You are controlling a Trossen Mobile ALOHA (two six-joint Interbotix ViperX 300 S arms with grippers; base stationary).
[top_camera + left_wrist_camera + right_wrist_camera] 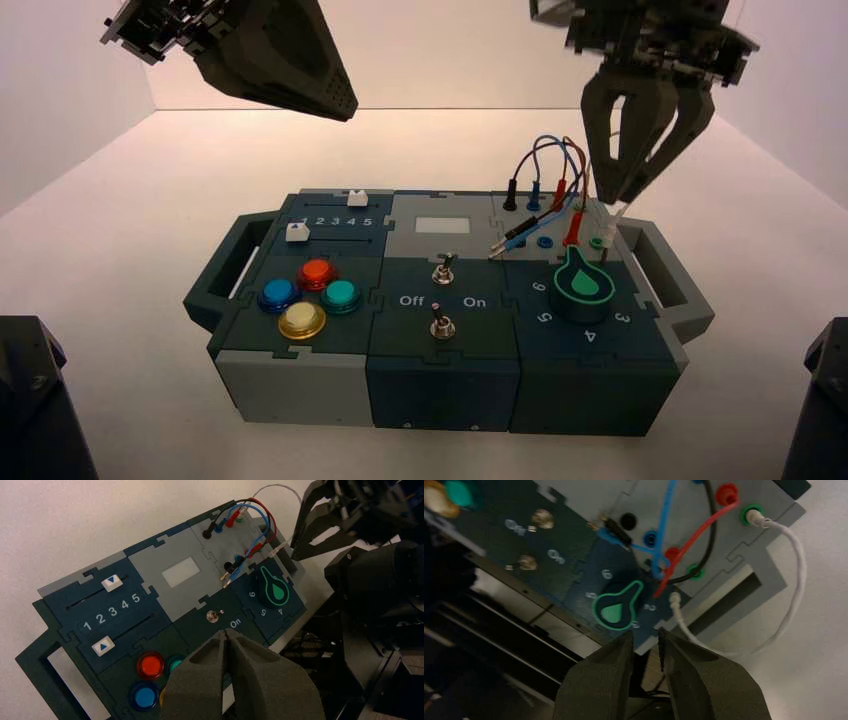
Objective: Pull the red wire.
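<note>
— While the right gripper (622, 197) hung over the far right corner of the box (440, 385), where did the red wire (574, 165) sit?

— It sat on the grey socket panel at that far right corner. One red plug (560, 193) stood in the far row of sockets, between a blue plug (534, 195) and the panel's right edge, and the other red plug (572, 230) stood upright in the nearer row. The cable arched up between them, beside the blue wire (540, 142).

— And the gripper's fingers?

— They were drawn in to a narrow gap at the tips, closed on nothing. In the high view the tips pointed down just right of the red loop, above a white plug (613, 216) near the green socket (597, 241). I could not tell whether they touched that plug. The right wrist view showed the same slim gap, with the red wire (696, 542) running past the green-marked knob (616, 611) and the white cable (795, 570) looping off the box's edge.

— What about the other arm?

— The left gripper (300, 70) was raised above the far left of the box, over the two white sliders (326, 214). In the left wrist view its fingers (250, 665) met with no gap, holding nothing, above the cluster of round buttons; the red button (150, 664) showed beside them.

— Anything loose on the panel?

— A black plug (515, 236) lay flat on the panel, its metal tip toward the toggle switches (443, 298).
</note>
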